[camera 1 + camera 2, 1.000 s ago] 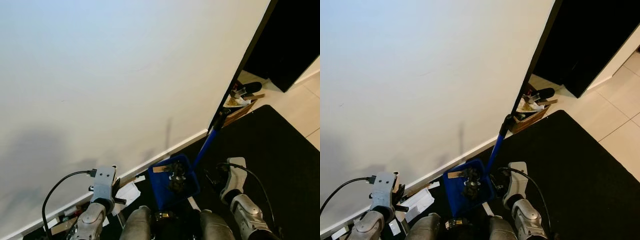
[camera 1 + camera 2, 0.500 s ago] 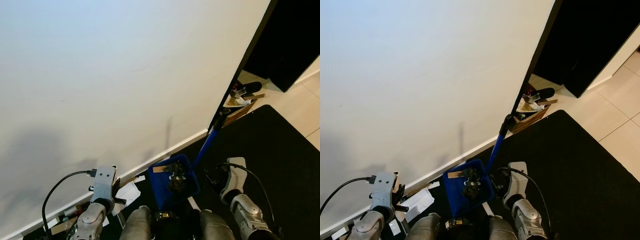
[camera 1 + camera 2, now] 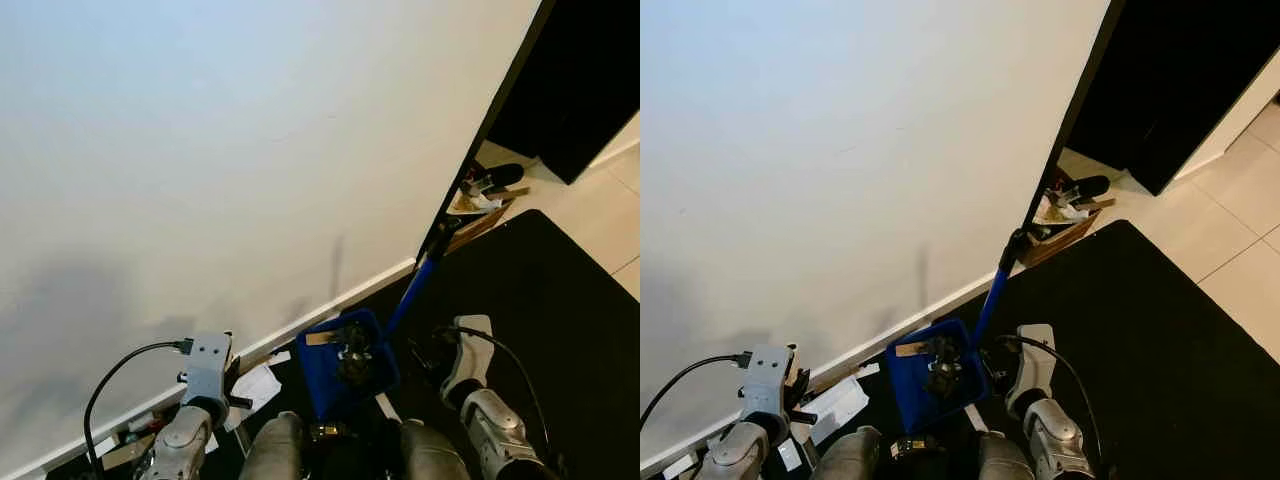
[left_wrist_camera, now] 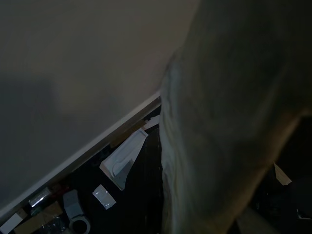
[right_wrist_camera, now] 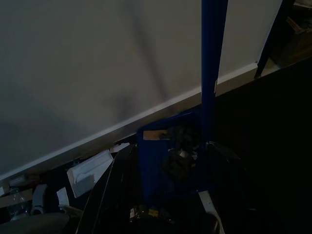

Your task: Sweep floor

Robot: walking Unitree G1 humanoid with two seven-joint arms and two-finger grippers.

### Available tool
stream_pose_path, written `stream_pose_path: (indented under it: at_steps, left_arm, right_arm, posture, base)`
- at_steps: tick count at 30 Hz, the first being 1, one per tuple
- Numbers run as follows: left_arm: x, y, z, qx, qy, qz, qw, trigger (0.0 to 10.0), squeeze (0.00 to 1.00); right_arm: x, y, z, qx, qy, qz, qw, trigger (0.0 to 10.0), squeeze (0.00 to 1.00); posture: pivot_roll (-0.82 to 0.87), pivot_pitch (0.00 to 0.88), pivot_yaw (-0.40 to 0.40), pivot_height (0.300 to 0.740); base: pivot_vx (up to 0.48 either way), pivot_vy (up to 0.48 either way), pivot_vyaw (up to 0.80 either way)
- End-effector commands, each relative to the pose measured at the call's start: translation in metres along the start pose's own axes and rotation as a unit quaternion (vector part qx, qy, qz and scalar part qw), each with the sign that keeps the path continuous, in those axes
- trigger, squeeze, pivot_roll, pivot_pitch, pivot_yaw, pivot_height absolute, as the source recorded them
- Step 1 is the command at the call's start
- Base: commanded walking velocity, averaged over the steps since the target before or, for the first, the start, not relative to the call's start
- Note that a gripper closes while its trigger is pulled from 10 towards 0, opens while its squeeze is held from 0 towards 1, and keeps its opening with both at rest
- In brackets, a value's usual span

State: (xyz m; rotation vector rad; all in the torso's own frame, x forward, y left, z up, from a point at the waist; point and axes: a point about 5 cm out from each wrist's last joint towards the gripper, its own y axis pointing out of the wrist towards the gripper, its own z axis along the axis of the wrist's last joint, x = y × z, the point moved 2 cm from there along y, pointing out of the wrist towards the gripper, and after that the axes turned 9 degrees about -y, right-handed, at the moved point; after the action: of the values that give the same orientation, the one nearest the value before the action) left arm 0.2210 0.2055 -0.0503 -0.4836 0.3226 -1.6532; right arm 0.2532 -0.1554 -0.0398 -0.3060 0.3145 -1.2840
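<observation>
Almost nothing has moved since a second ago: the view has drifted a touch, and the dustpan, the litter and both my arms sit where they were. The job now, as I judge it, is to get the remaining scraps along the wall into the pan without tipping what it already holds, so I would keep the pan level and move it low and slowly toward the litter. Nearest me, my left gripper (image 3: 208, 362) is held low on the left above the scattered paper scraps (image 3: 255, 385) at the foot of the wall; I cannot tell how its fingers stand, but they hold something large and pale. My right gripper (image 3: 1032, 358) is low on the right, just beside the pan's handle, and I cannot tell if it grips the handle or only rests near it. Between the two, just ahead of my legs, the blue dustpan (image 3: 345, 362) sits on the black mat (image 3: 540, 310), loaded with dark debris and a brown strip. Its blue handle (image 3: 995, 285) slants up and away to the right. Past it the white baseboard (image 3: 350, 293) runs along the wall (image 3: 250, 150), and far right a tray of rubbish (image 3: 1065, 215) lies by the dark doorway.
</observation>
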Motion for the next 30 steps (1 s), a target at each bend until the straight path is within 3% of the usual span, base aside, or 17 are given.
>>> stream_pose_path:
  at_steps: [1, 10, 15, 20, 23, 26, 27, 29, 30]
  left_arm:
    - [0.014, 0.0, -0.009, -0.011, -0.016, -0.018, 1.0, 10.0, 0.0]
    - [0.01, -0.001, -0.01, -0.013, 0.001, 0.006, 1.0, 10.0, 0.0]
    - [0.009, -0.008, -0.009, -0.008, -0.04, 0.001, 0.999, 10.0, 0.0]
    - [-0.002, -0.023, -0.007, -0.004, -0.046, -0.001, 0.999, 10.0, 0.0]
    - [-0.004, -0.025, -0.005, -0.003, -0.049, 0.002, 0.999, 10.0, 0.0]
    - [-0.013, -0.027, 0.007, 0.015, -0.017, 0.03, 0.999, 10.0, 0.0]
    - [-0.02, -0.028, 0.023, 0.047, 0.016, 0.058, 0.997, 10.0, 0.0]
    - [-0.023, -0.027, 0.032, 0.067, 0.026, 0.069, 0.995, 10.0, 0.0]
    - [-0.028, -0.028, 0.047, 0.095, 0.035, 0.087, 0.991, 10.0, 0.0]
  right_arm:
    - [0.003, -0.005, -0.006, -0.009, 0.004, -0.004, 1.0, 10.0, 0.0]
    - [0.004, -0.005, -0.008, -0.015, 0.005, -0.012, 1.0, 10.0, 0.0]
    - [0.006, -0.005, -0.01, -0.027, -0.003, -0.016, 1.0, 10.0, 0.0]
    - [0.005, -0.005, -0.002, -0.006, -0.016, -0.018, 1.0, 10.0, 0.0]
    - [0.005, -0.004, 0.002, 0.004, -0.018, -0.021, 1.0, 10.0, 0.0]
    - [0.007, -0.001, 0.016, 0.032, -0.026, -0.029, 0.999, 10.0, 0.0]
    - [0.008, 0.003, 0.028, 0.05, -0.031, -0.036, 0.998, 10.0, 0.0]
    - [0.009, 0.006, 0.033, 0.055, -0.036, -0.04, 0.997, 10.0, 0.0]
    - [0.009, 0.012, 0.041, 0.058, -0.061, -0.044, 0.995, 10.0, 0.0]
  posture:
    - [0.08, 0.129, -0.026, 0.74]
    - [0.08, 0.109, -0.011, 0.74]
    - [0.1, 0.097, -0.003, 0.74]
    - [0.12, 0.086, -0.005, 0.74]
    - [0.12, 0.082, -0.005, 0.74]
    - [0.12, 0.083, -0.001, 0.74]
    - [0.12, 0.079, 0.003, 0.74]
    - [0.12, 0.077, 0.005, 0.74]
    - [0.13, 0.073, 0.007, 0.74]
  base:
    - [0.0, 0.0, 0.0]
    - [0.0, 0.0, 0.0]
    - [0.0, 0.0, 0.0]
    - [0.0, 0.0, 0.0]
    - [0.0, 0.0, 0.0]
    - [0.0, 0.0, 0.0]
    - [0.0, 0.0, 0.0]
    - [0.0, 0.0, 0.0]
    - [0.0, 0.0, 0.0]
